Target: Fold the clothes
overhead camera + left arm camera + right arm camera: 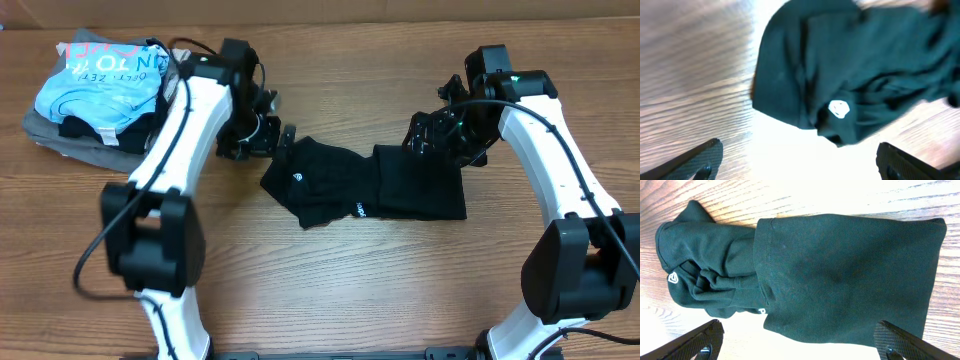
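Observation:
The clothes (365,186) are one black garment lying bunched and partly folded in the middle of the wooden table, with a small white logo (297,179) near its left end. My left gripper (278,140) hovers just off the garment's upper left corner. In the left wrist view the garment (865,65) and logo (839,109) lie ahead of the gripper (800,162), which is open and empty. My right gripper (428,135) stands over the garment's upper right edge. The right wrist view shows the folded cloth (840,275) spread ahead of the gripper (797,345), open with nothing held.
A pile of other garments sits at the back left corner: a light blue printed shirt (100,75) on grey folded clothes (70,140). The table's far edge (350,22) runs along the top. Bare wood (380,290) lies in front of the black garment.

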